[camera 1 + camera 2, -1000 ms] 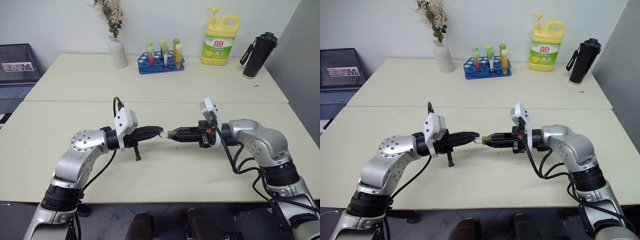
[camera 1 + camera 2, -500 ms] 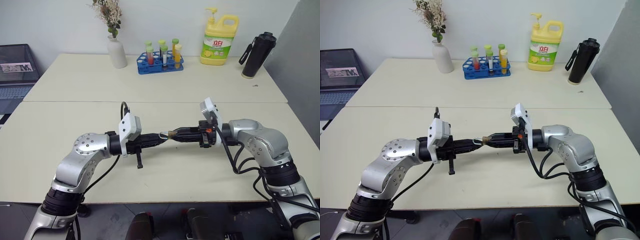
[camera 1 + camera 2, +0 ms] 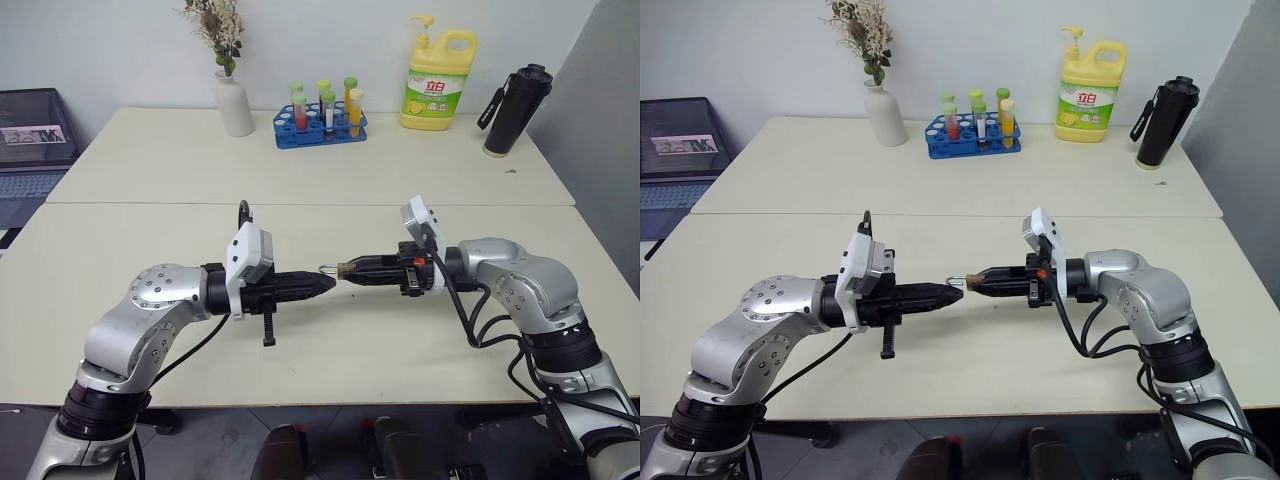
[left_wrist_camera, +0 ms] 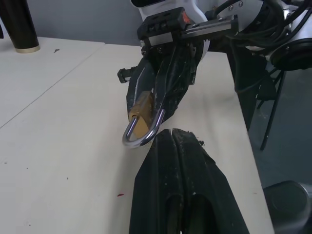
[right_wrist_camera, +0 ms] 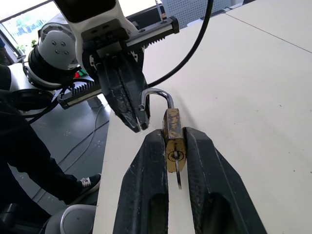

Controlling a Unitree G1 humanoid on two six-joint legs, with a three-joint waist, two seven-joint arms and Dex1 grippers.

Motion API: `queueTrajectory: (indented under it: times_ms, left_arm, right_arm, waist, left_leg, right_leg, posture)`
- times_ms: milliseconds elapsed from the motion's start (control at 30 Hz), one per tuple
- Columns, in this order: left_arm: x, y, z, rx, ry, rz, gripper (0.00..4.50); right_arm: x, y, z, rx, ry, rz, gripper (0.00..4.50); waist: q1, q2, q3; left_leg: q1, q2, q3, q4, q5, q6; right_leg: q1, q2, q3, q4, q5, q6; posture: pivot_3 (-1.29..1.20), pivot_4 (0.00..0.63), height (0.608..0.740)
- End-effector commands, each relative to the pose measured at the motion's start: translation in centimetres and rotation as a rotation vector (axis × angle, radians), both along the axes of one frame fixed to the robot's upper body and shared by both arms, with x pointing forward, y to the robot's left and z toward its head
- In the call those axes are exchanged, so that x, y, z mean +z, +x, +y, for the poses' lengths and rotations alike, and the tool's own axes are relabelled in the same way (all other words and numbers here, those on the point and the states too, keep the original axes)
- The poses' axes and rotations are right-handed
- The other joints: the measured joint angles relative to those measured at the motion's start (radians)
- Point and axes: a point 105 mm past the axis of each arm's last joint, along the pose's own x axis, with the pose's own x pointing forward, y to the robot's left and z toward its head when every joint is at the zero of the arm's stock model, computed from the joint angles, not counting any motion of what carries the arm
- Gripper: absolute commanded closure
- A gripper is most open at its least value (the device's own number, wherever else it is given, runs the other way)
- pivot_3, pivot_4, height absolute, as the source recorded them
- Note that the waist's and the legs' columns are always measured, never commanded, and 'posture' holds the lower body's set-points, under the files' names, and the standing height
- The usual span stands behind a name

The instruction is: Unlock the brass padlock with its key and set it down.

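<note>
Two hands meet nose to nose above the near half of the surface. The right hand (image 5: 168,161) clamps the brass padlock (image 5: 173,139) by its body, shackle outward and keyhole facing back toward its own wrist, probably so the lock stays steady while it is worked. The key (image 5: 178,176) sits in the keyhole. One shackle end looks lifted clear of the body. The left hand (image 3: 322,284), clenched on nothing, hovers just beside the shackle. The yellow detergent bottle (image 3: 439,80) at the far edge bears Chinese characters I cannot read.

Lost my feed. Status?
Right gripper shut on brass padlock, key in it. Shackle open. Left gripper shut, empty, alongside. Nothing in the way.
</note>
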Motion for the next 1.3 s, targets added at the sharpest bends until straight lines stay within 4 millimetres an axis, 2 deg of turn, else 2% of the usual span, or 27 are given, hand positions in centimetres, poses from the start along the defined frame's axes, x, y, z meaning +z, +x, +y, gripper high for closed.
queueTrajectory:
  times_ms: [33, 400, 1300]
  left_arm:
    - [1.3, -0.2, 0.1, 0.003, -0.025, -0.036, 4.50]
    - [2.1, 0.6, -0.2, 0.037, -0.077, -0.047, 4.50]
    - [1.8, 1.3, -0.1, 0.056, -0.063, -0.060, 4.50]
  right_arm:
    - [0.5, -0.2, 0.0, 0.010, 0.010, -0.025, 4.31]
    - [0.4, -0.3, 0.0, 0.019, 0.006, -0.024, 4.31]
    - [0.3, -0.6, -0.1, 0.028, 0.004, -0.020, 4.31]
  waist:
    - [0.000, 0.000, 0.000]
    - [0.000, 0.000, 0.000]
    - [0.000, 0.000, 0.000]
  left_leg:
    - [0.000, 0.000, 0.000, 0.000, 0.000, 0.000]
    - [0.000, 0.000, 0.000, 0.000, 0.000, 0.000]
    - [0.000, 0.000, 0.000, 0.000, 0.000, 0.000]
  right_leg:
    - [0.000, 0.000, 0.000, 0.000, 0.000, 0.000]
    - [0.000, 0.000, 0.000, 0.000, 0.000, 0.000]
    - [0.000, 0.000, 0.000, 0.000, 0.000, 0.000]
  posture:
    - [0.00, 0.150, 0.740]
    - [0.00, 0.150, 0.740]
    - [0.00, 0.150, 0.740]
